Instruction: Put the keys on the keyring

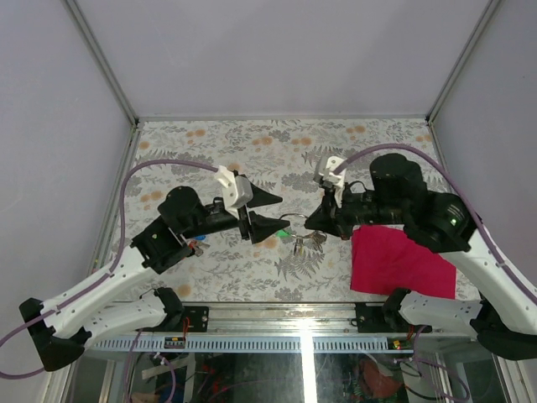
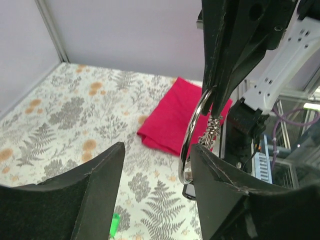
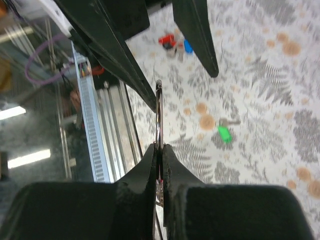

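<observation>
Where the keyring sits: we pinch it edge-on in the right claw, upright above the table, so its loop faces the other arm.
Right claw: clamped tight on the ring's rim; small metal keys dangle just beside the grip.
Left claw: jaws apart, nothing inside; the ring stands just beside one finger, leaving, we judge, room to fetch.
Green key: on the table below the left claw, nearest to fetch.
Red key, blue key: together on the table, behind the left claw, well apart from the ring.
</observation>
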`<state>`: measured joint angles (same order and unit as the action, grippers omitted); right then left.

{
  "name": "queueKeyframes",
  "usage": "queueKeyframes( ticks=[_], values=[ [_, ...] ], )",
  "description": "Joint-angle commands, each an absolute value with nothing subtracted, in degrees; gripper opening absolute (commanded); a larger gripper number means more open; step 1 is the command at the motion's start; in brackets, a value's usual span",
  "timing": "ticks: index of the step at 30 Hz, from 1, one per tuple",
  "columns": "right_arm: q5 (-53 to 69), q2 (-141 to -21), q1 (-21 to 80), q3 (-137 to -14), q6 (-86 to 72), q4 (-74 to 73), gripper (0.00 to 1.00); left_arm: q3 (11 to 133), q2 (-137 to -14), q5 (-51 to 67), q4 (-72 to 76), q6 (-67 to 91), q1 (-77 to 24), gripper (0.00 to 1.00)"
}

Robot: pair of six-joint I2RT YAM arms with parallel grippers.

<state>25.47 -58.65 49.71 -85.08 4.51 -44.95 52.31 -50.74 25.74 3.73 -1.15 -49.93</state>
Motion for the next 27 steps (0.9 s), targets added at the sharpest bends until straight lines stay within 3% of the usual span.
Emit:
queueKeyframes(
  ticks=[1,7,14,21,27],
  values=[
    [24.09,-61.33,49.83,-89.07,9.07,-54.66,0.0,55.02,-52.29,26.9,0.06,-6.27,-50.55,0.57],
    [24.64,-63.94,49.89,-90.87,10.54,-57.68,0.0,56.18,-54.48,26.82,-1.0,-7.54,-51.43,0.53],
    [26.5,-63.74,49.91,-89.74,9.37,-53.88,0.0,56.42,-56.16,28.27,-0.96,-8.25,-52.95,0.42],
    [27.05,-61.08,49.91,-86.79,8.0,-48.9,0.01,56.4,-56.07,28.56,-0.75,-7.76,-53.29,0.01],
    [26.06,-54.21,49.88,-80.19,4.54,-40.19,0.32,53.21,-52.7,28.19,4.53,-3.87,-53.26,0.0]
  ],
)
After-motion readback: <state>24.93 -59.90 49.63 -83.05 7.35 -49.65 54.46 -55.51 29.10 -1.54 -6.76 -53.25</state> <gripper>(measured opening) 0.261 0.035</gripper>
